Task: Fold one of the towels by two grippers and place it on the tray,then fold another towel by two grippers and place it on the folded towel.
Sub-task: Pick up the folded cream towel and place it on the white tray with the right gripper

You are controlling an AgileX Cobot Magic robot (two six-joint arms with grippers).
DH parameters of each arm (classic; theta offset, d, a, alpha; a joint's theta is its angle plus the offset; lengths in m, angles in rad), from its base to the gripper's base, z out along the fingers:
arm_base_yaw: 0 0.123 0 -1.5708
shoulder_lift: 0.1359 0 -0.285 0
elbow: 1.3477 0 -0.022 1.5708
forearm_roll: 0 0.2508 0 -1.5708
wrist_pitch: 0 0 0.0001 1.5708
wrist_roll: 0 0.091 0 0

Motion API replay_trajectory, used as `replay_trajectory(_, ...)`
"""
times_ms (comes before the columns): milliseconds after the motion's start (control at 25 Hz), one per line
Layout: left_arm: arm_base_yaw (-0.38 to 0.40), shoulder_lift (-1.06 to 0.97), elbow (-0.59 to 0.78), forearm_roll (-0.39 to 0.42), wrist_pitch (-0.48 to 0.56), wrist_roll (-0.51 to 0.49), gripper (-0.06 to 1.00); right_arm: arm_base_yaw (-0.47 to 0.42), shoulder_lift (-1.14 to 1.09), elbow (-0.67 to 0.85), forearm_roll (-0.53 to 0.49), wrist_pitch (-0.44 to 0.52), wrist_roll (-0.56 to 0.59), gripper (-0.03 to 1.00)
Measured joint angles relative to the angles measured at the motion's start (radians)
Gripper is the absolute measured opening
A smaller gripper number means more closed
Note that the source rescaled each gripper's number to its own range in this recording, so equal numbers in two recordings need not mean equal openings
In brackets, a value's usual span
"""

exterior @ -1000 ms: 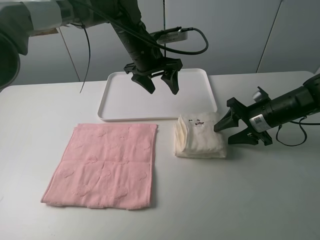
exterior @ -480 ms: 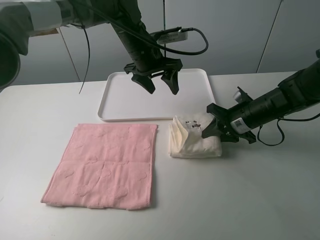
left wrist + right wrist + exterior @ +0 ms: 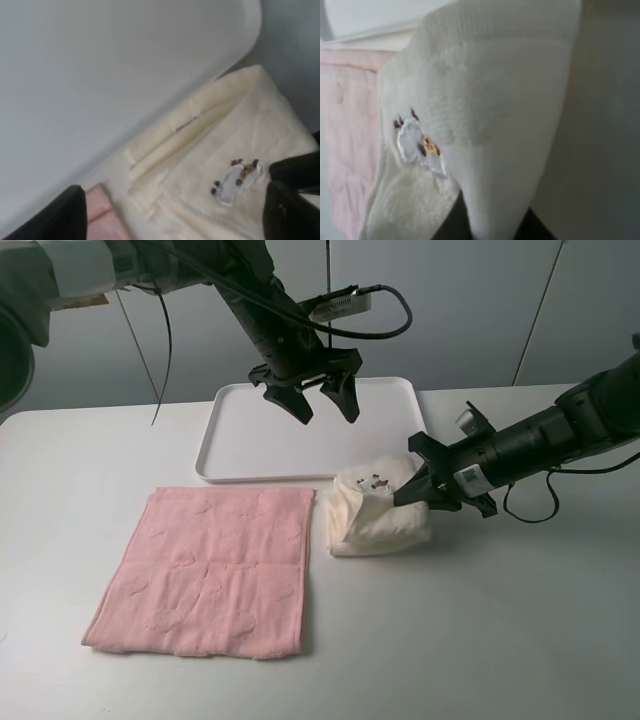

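Right hand (image 3: 412, 487) clamped on the cream-white folded terry towel (image 3: 375, 510), frame centre.
The layers are best lifted together and carried over the low rim of the flat white rectangular plastic tray (image 3: 240, 440), upper centre, where the wide-spread left hand (image 3: 327, 415) hangs; the pale pink terry towel (image 3: 210, 570) lies close by, lower left.

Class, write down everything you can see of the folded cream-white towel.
The cream-white towel looks like soft terry, folded into a thick, slightly rumpled packet with its layered edges showing. A small white-and-brown embroidered patch sits on top, and a small label on one fold. It lies on the white table, just off the near right corner of the tray and close beside the pink towel. The right gripper pinches its right side, which looks a little raised.
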Motion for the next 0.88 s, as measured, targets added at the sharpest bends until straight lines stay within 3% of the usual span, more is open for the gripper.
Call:
replay_trajectory(160,0.056,-0.057,0.0,-0.001,0.002,0.023,0.92,0.0,0.0,-0.11,-0.008,0.065,0.072,0.08)
replay_trajectory(400,0.143,-0.126,0.043,-0.009,0.002,0.066,0.92,0.002,0.0,-0.389,-0.119,0.148,0.282,0.08)
replay_trajectory(600,0.196,-0.126,0.091,-0.009,0.002,0.081,0.92,0.002,0.04,-0.65,-0.204,0.163,0.479,0.08)
replay_trajectory(880,0.198,-0.126,0.097,-0.016,0.002,0.126,0.92,0.006,0.19,-0.878,-0.194,0.141,0.632,0.08)
